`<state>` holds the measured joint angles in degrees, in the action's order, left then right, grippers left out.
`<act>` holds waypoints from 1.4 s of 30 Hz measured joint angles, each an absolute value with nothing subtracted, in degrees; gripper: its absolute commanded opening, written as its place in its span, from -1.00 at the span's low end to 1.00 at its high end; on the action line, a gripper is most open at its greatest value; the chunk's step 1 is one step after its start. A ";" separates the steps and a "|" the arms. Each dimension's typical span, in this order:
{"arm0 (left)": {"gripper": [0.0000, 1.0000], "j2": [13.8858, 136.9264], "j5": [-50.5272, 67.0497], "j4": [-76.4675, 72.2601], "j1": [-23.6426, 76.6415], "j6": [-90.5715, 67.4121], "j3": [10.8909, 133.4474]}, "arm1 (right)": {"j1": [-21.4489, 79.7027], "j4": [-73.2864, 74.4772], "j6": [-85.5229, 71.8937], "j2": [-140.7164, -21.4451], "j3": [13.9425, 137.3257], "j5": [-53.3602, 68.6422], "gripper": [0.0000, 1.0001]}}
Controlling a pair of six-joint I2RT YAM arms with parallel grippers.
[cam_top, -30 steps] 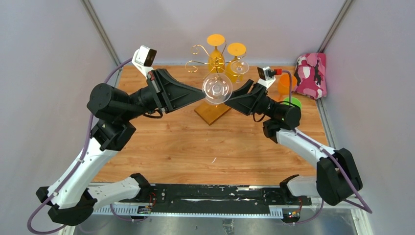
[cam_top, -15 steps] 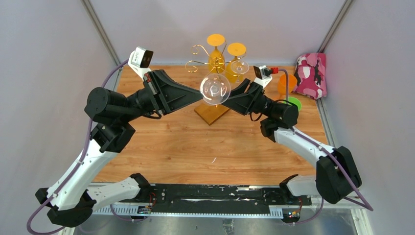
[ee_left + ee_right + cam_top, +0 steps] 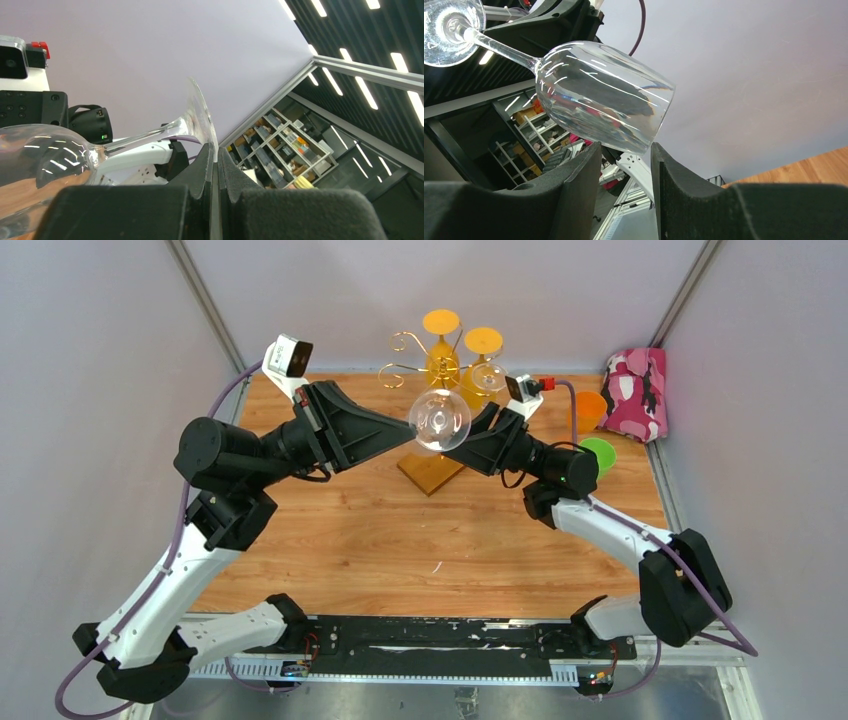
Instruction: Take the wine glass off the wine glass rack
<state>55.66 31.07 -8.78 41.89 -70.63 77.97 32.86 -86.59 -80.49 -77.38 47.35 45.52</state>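
wine glass rack (image 3: 432, 472): gold wire, amber-brown wooden base. wine glass (image 3: 440, 420) in front of the rack: clear, colourless. two glasses (image 3: 441, 322) hung on the rack: orange. table (image 3: 400, 540) under it: light brown wood grain. right of the rack: orange cup (image 3: 585, 410), green cup (image 3: 598, 453), cloth (image 3: 635, 390) in pink camouflage with white and dark patches. arms (image 3: 225, 450): black and white.

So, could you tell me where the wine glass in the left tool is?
In the top view the wine glass is held centre-table between the left tool and right tool, just in front of the wine glass rack, above its wooden base.
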 measured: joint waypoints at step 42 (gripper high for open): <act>-1.00 54.48 30.24 -8.58 41.89 -70.24 77.89 | 34.89 -87.33 -78.63 -82.43 50.06 41.76 -0.03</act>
<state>54.48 30.24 -8.58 41.89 -70.24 77.89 34.89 -87.33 -78.63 -82.43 50.06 41.76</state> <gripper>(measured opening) 0.062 0.494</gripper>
